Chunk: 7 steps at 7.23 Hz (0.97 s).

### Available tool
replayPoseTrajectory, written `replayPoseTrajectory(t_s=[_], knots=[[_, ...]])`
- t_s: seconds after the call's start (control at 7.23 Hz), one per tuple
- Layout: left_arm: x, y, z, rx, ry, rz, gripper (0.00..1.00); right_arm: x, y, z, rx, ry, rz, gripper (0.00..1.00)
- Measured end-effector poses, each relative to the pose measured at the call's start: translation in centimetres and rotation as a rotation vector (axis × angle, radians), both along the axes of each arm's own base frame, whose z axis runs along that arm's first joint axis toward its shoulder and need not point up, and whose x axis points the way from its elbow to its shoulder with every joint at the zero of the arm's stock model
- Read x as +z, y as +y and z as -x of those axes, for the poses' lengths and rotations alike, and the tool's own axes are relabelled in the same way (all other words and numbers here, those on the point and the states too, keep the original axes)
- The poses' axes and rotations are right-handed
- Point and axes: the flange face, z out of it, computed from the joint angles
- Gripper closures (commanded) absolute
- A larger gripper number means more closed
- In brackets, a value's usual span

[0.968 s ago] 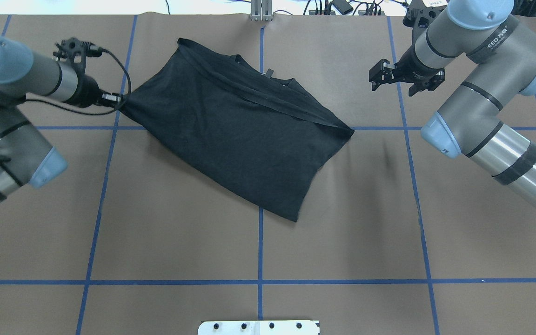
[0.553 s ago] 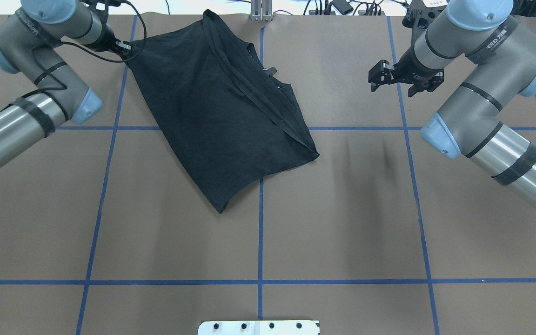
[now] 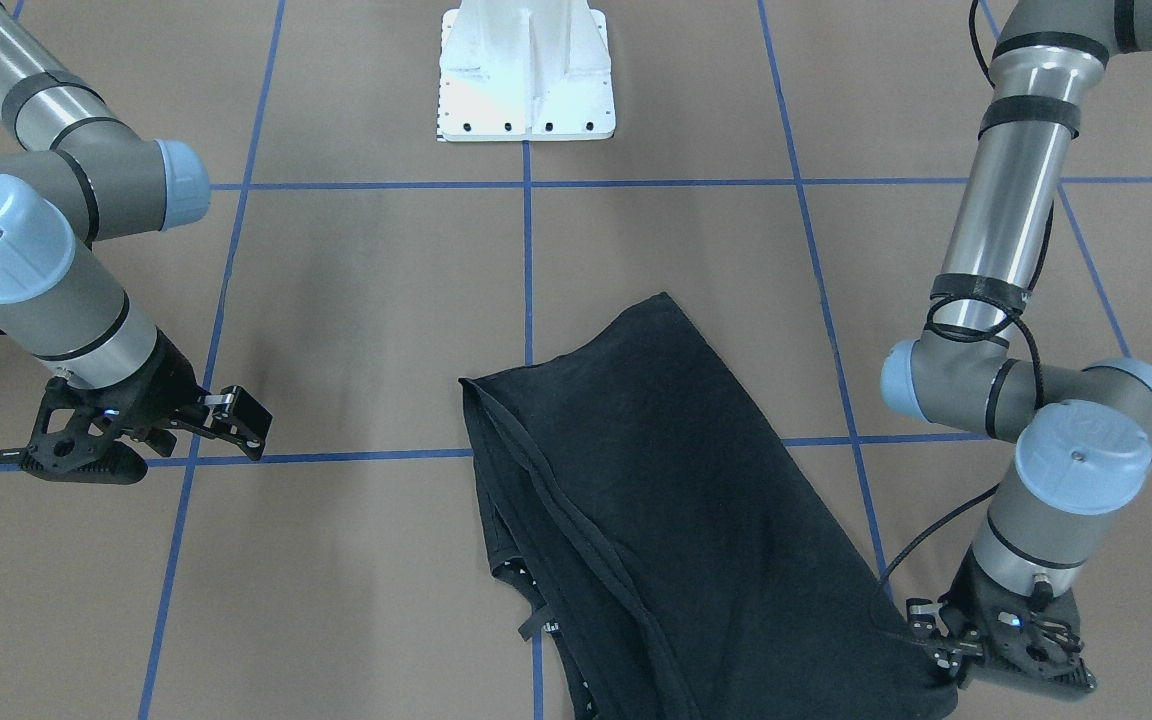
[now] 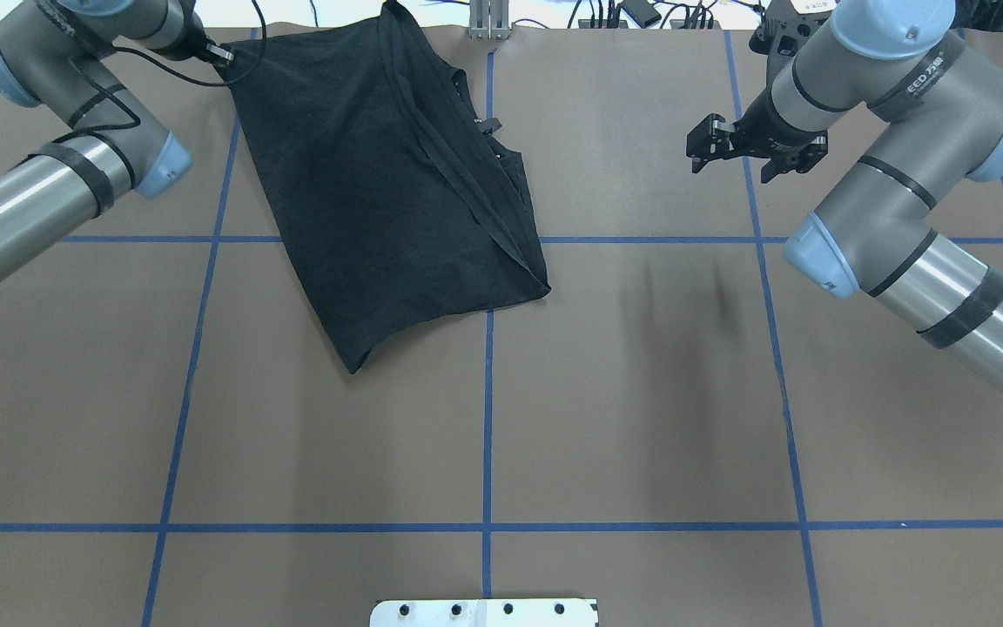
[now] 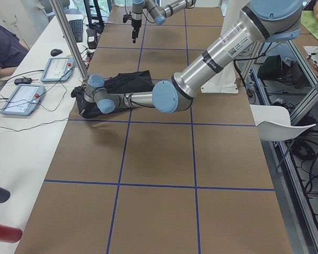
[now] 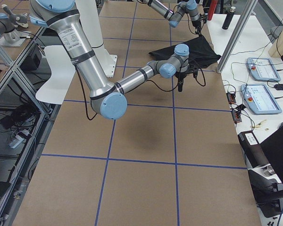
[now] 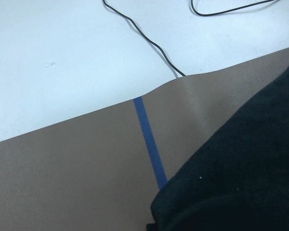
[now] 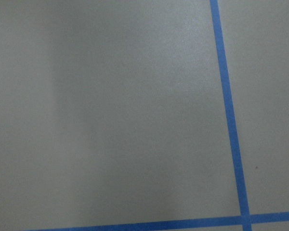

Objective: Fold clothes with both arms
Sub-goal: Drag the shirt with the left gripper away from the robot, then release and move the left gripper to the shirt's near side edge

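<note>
The clothes point(image 4: 380, 174) are one black T-shirt, loosely doubled over and lying slanted on the far-left part of the brown table. No print shows. My left gripper point(image 4: 227, 57) is shut on one corner of the shirt at the table's far edge. In the front-facing view that gripper point(image 3: 936, 655) sits low at the shirt's point(image 3: 656, 500) corner. The left wrist view shows black cloth point(image 7: 245, 168) against the table's edge. My right gripper point(image 4: 698, 144) hovers open and empty over bare table at the far right, well apart from the shirt.
Blue tape lines point(image 4: 487, 418) divide the table into squares. The white pedestal base point(image 3: 526, 70) stands at the near middle edge. A metal post point(image 4: 488, 17) and cables run along the far edge. A white bench with control tablets point(image 5: 24, 98) and a seated person point(image 5: 2, 50) lies beyond.
My left arm has swung toward the far edge, dragging the held corner with it. The shirt has turned and slid to the far left. The right arm has hardly moved.
</note>
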Motion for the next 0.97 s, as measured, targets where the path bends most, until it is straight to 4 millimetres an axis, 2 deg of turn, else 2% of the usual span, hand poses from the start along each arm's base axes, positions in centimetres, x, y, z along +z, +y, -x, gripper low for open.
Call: replayPoseTrajectory(t_s=[0.14,0.41,0.69,0.83,0.97], knots=[[-1.0,-0.1,1.5,0.029,0.024,-0.023,0.0,-0.2,0.0,0.1,-0.002,-0.002,-0.003,0.01],[-0.9,1.7,3.8,0.089,0.106,-0.011,0.0,-0.6,0.1,0.6,-0.008,-0.005,-0.007,0.01],[-1.0,5.7,4.6,0.064,0.219,0.035,0.0,-0.7,0.3,0.9,-0.012,-0.005,-0.008,0.01],[-1.4,8.3,4.1,0.053,0.299,0.092,0.0,-0.7,0.3,1.0,-0.012,-0.005,-0.008,0.01],[-1.7,11.8,2.8,0.047,0.373,0.153,0.0,-0.8,0.4,1.1,-0.013,-0.006,-0.008,0.01]])
